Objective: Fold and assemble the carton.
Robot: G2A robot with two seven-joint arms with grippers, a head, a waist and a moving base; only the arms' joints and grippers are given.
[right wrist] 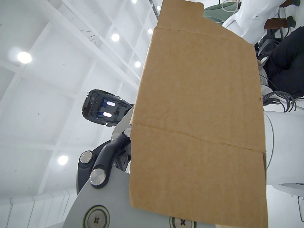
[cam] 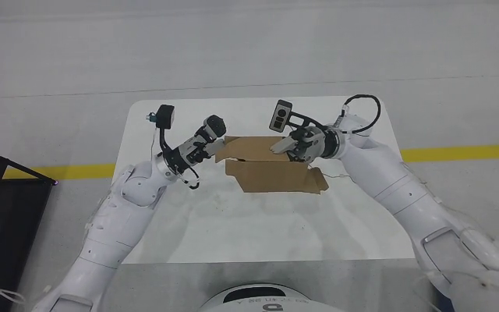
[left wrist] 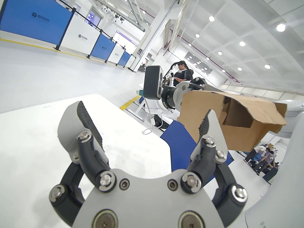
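Observation:
A brown cardboard carton (cam: 269,168), partly opened with loose flaps, is held up over the white table (cam: 195,226) between the two arms. My right gripper (cam: 290,147) is shut on its far upper edge. In the right wrist view the carton (right wrist: 197,96) covers the fingers, and only one black finger link (right wrist: 106,148) shows beside it. My left gripper (cam: 210,148) is at the carton's left end. It is open in the left wrist view (left wrist: 144,119), with nothing between its fingers. One fingertip (left wrist: 209,124) is right at the carton's (left wrist: 237,119) near wall.
The table (left wrist: 35,131) has bare room in front of and to the left of the carton. A thin white cable (cam: 337,176) lies by the carton's right end. A black frame (cam: 15,203) stands on the floor off the table's left side, crossed by a yellow floor line (cam: 86,170).

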